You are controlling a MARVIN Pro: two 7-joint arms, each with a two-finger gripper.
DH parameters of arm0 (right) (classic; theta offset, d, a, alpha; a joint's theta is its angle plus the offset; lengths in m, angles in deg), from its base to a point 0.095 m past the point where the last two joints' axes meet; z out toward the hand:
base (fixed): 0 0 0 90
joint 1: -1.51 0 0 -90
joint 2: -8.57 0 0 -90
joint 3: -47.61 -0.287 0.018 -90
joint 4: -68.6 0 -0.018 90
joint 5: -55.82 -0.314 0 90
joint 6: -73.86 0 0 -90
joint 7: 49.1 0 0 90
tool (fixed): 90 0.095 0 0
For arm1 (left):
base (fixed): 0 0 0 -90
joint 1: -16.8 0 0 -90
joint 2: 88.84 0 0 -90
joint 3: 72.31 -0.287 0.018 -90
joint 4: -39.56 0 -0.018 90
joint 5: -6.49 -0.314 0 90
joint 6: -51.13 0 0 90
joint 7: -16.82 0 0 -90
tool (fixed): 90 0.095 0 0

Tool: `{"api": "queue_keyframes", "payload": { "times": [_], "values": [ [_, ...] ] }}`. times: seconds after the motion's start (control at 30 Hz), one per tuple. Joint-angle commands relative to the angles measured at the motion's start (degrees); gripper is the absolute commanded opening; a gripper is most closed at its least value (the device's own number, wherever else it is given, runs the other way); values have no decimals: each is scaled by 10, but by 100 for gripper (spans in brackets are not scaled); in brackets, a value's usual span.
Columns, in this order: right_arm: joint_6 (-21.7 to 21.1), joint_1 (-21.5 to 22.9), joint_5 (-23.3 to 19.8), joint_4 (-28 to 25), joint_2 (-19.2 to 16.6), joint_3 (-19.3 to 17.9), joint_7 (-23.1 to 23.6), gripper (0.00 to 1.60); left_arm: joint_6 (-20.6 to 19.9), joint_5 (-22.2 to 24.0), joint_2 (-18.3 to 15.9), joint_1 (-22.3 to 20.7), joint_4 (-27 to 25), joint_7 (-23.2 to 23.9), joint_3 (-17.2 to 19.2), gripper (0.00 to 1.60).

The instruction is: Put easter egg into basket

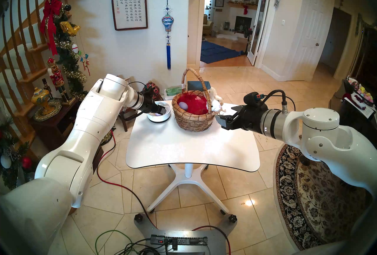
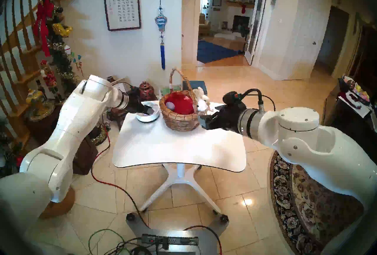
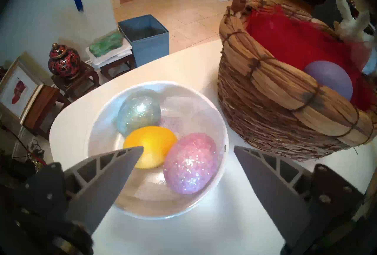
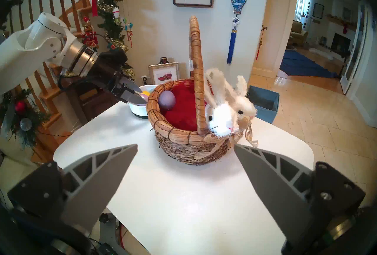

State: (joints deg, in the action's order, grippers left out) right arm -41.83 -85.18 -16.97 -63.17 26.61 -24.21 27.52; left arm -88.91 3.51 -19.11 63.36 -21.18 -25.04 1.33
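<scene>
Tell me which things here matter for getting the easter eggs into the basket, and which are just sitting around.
Part of the job:
- wicker basket, purple egg already inside
- white bowl holding the blue glitter egg, yellow egg and pink glitter egg
- left gripper, open over the bowl

Just lying about:
- blue box
- red lidded jar
- framed picture

A round brown woven wicker basket [image 3: 271, 93] with red lining stands upright just right of the open left claw [image 3: 188, 149], holding a plain lilac egg [image 3: 328, 82], while yellow [image 3: 151, 144], pink-glitter [image 3: 189, 162] and silver-blue-glitter [image 3: 138, 114] eggs lie directly ahead of its fingertips.
</scene>
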Motion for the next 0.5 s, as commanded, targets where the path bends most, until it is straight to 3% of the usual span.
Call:
{"api": "queue_keyframes", "payload": {
  "times": [0.0,0.17,0.3,0.47],
  "values": [
    [1,6,1,0,1,-5,0,160,0,-2,-4,-17,-4,9,-6,160],
    [1,6,1,0,1,-5,0,160,1,-4,-5,-19,-1,9,-12,160],
    [1,6,1,0,1,-5,0,160,2,-4,-5,-20,2,8,-15,143],
    [1,6,1,0,1,-5,0,160,1,-3,-5,-21,3,6,-17,97]
  ]
}}
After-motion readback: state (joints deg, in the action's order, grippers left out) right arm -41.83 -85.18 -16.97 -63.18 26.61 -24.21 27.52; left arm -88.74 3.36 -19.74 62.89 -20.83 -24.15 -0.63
